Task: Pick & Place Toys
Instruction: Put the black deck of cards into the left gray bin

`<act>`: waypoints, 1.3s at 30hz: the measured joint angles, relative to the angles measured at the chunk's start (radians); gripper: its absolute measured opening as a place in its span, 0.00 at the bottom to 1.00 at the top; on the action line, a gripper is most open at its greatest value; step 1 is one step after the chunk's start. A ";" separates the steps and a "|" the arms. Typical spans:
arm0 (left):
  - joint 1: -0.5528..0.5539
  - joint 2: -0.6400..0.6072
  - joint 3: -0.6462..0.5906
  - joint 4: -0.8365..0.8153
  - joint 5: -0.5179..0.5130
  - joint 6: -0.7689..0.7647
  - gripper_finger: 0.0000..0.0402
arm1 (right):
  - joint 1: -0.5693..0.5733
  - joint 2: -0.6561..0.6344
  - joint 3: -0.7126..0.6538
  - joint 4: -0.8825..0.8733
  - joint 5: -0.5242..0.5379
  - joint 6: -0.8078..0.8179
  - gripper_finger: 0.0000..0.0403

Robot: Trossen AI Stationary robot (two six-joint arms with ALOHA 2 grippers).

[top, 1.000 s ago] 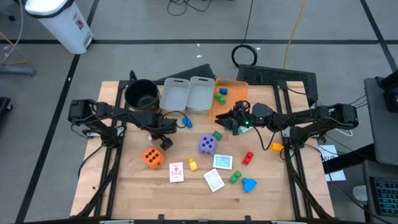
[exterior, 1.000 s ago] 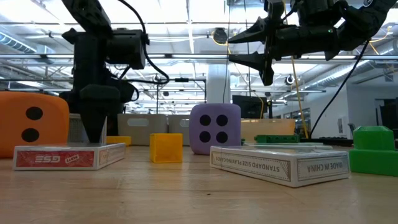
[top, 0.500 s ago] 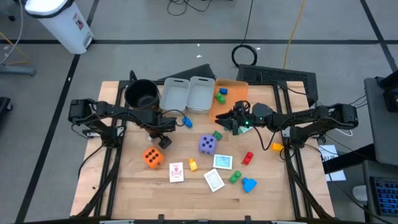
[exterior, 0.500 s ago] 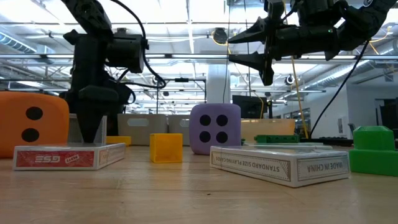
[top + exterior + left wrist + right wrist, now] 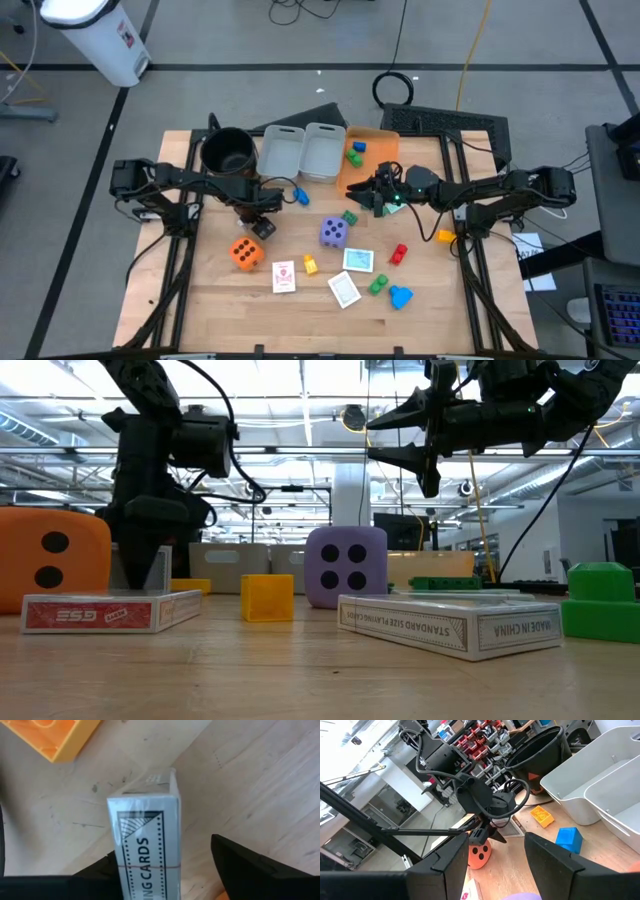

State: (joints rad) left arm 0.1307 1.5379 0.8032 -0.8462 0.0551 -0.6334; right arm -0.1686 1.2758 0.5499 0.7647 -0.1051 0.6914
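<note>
- The left pincer [image 5: 258,222] is low on the table [image 5: 200,300], just beside the orange dice [image 5: 245,252] and in front of the black pot [image 5: 229,152].
- A box of cards [image 5: 145,840] stands on its thin side between its two fingers. Standing up like that, it is easy to squeeze from both sides.
- The fingers are apart. One looks close against the box. The other finger [image 5: 250,865] has a gap before it, so the box is not pinched yet.
- I think the job right now is to squeeze the box and then lift it.
- The right pincer [image 5: 362,196] hangs in the air by the orange bin [image 5: 385,140]. Its fingers are apart and it holds nothing. It seems to be waiting.
- A green and a blue block [image 5: 355,152] are already in the orange bin.
- The purple dice [image 5: 333,232], flat cards [image 5: 357,260] and little blocks [image 5: 398,253] lie spread out on the table, so a lot is left to do.
</note>
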 joint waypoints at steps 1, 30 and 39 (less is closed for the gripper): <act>0.000 0.000 0.000 -0.002 0.000 0.000 0.56 | 0.000 0.000 0.000 0.000 0.000 0.000 0.46; 0.000 -0.001 0.001 -0.042 -0.001 -0.027 0.21 | 0.000 0.000 0.000 0.000 0.000 0.000 0.46; 0.000 -0.018 0.055 -0.042 -0.002 -0.029 0.22 | 0.000 0.000 0.000 0.001 0.000 0.000 0.46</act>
State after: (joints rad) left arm 0.1307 1.5202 0.8583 -0.8886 0.0536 -0.6626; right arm -0.1686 1.2758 0.5496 0.7654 -0.1055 0.6918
